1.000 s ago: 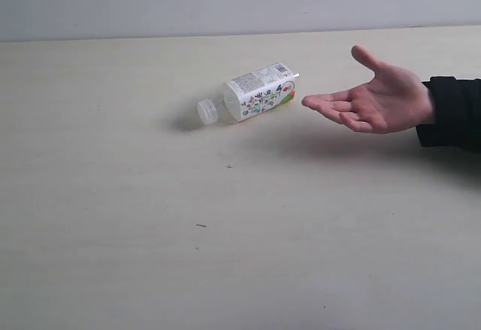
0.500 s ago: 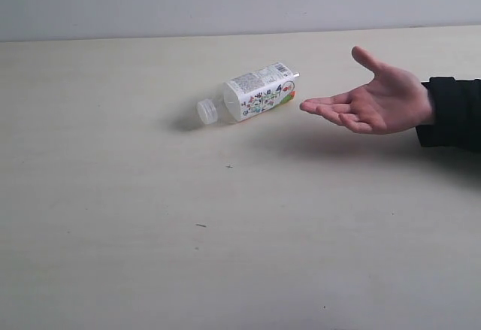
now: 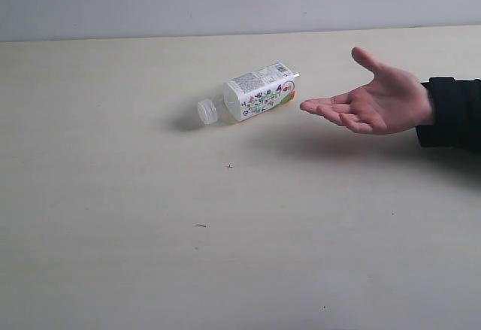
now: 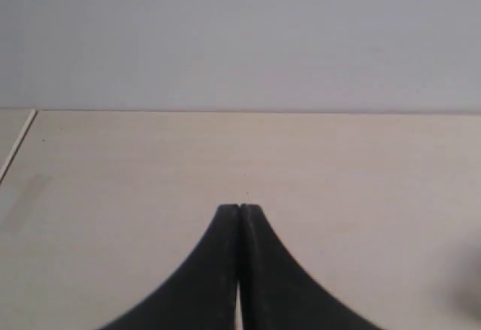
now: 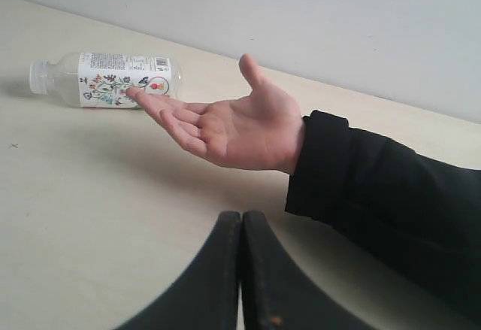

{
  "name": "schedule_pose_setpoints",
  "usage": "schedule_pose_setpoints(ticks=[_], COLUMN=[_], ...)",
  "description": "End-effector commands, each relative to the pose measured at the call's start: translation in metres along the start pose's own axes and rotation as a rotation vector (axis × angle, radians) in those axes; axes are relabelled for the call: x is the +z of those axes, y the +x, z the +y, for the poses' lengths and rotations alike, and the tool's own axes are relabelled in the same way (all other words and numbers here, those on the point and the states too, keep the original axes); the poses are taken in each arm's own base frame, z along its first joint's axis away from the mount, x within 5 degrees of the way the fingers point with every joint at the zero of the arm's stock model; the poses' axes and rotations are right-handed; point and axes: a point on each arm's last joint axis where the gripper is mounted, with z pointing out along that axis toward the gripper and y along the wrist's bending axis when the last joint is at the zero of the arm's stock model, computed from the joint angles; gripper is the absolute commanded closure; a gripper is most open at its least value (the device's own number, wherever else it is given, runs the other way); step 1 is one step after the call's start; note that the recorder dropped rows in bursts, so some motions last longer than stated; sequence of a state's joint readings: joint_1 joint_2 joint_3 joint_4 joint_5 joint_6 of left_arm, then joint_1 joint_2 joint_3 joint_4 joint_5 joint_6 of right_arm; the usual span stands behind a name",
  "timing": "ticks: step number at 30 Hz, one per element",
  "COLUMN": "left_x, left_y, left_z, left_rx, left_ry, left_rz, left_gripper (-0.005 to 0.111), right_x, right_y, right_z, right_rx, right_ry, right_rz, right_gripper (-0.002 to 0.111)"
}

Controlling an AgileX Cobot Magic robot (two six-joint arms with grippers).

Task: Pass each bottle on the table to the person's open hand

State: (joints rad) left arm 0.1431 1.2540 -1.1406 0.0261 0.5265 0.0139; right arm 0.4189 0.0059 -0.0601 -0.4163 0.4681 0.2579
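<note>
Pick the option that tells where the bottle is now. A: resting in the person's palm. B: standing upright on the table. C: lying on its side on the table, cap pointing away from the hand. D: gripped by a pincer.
C: the bottle lies on its side on the table, its cap turned away from the empty open hand.

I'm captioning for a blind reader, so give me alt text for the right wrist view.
A bare open hand, palm up, with a black sleeve, hovers over a pale table near a white-capped bottle lying on its side. The right arm's black jaws, shut and empty, point toward the hand.
</note>
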Motion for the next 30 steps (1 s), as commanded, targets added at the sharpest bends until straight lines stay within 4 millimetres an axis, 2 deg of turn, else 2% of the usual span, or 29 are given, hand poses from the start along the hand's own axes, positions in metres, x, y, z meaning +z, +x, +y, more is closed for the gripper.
schedule_pose_setpoints(ticks=[1,5,9,13,20,23,26,28,30], left_x=[0.024,0.053,0.082,0.107,0.129,0.131,0.133,0.136,0.139], left_y=[-0.02,-0.032,-0.031,-0.023,0.003,0.012,0.016,0.017,0.021], left_z=[-0.026,-0.07,-0.118,-0.166,-0.241,-0.264,-0.276,-0.279,-0.281], left_rx=[0.134,0.185,0.307,0.436,0.711,0.765,0.718,0.717,0.718], left_ry=[0.089,0.212,0.326,0.411,0.568,0.605,0.603,0.604,0.607], left_rz=[0.149,0.227,0.355,0.463,0.451,0.423,0.409,0.412,0.432], left_gripper=[0.107,0.107,0.107,0.107,0.107,0.107,0.104,0.092,0.075], right_x=[0.0,0.0,0.0,0.0,0.0,0.0,0.0,0.0,0.0], right_y=[0.001,0.001,0.001,0.001,0.001,0.001,0.001,0.001,0.001], right_z=[0.0,0.0,0.0,0.0,0.0,0.0,0.0,0.0,0.0], right_rx=[0.002,0.002,0.002,0.002,0.002,0.002,0.002,0.002,0.002], right_ry=[0.008,0.008,0.008,0.008,0.008,0.008,0.008,0.008,0.008], right_rz=[-0.001,-0.001,-0.001,-0.001,-0.001,-0.001,-0.001,-0.001,-0.001], right_gripper=[0.108,0.108,0.108,0.108,0.108,0.108,0.108,0.108,0.108])
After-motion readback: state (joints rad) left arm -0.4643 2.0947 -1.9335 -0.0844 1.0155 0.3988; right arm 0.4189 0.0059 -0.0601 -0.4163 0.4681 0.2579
